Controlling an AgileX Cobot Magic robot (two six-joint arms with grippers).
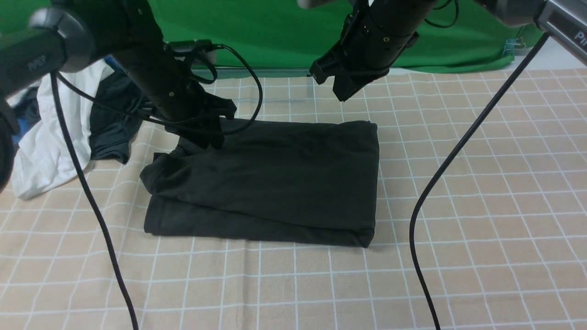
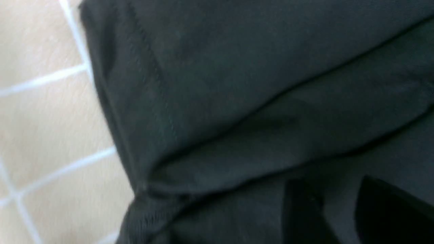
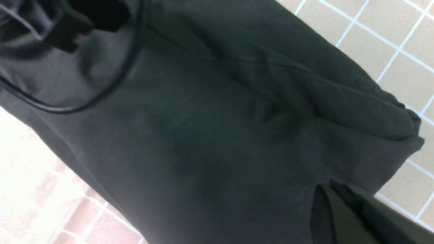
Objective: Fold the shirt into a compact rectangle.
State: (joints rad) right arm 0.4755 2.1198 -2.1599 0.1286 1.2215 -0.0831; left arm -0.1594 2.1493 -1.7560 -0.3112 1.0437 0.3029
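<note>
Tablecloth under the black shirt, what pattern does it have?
The tablecloth is beige with a white grid of squares; the front view shows it best.

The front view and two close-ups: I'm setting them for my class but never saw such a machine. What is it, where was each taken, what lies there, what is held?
It is a robot with two arms, each ending in a gripper. The front view looks forward from between them; each close-up comes from a wrist camera. On the beige checked tablecloth lies a black cotton shirt, folded into a rectangle. Left of it lie a white garment and a dark grey garment. The left gripper, at the shirt's far left corner, looks open; the right gripper hangs above, shut. Nothing seems held.
</note>
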